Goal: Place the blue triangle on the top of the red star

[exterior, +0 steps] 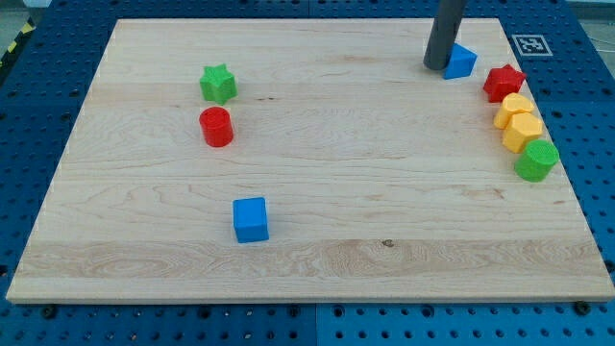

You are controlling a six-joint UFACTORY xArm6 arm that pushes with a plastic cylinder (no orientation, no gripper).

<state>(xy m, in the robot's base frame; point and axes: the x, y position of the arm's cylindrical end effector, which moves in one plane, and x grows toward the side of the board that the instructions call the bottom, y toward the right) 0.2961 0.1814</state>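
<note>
**Rod tip pressed against the blue triangle near the board's top right**

The rod's lower end, my tip (436, 67), rests on the wooden board (317, 259) near the view's top right, touching the left side of the blue triangle (461, 61). The arm carries no fingers, only this plain dark rod, so nothing is clasped. The rod hides part of the triangle; the visible part shows a corner aimed toward the view's right, but its long axis cannot be judged.

The red star (503, 83) lies just to the right of and slightly below the triangle, close but apart from it. Below the star, along the board's right edge, runs a touching line: a yellow block (514, 109), a second yellow block (524, 131), and a green block (536, 160).

Well apart at the view's left sit a green star (218, 84) and, just below it, a red cylinder (216, 126). A blue cube (251, 219) stands alone toward the bottom.
</note>
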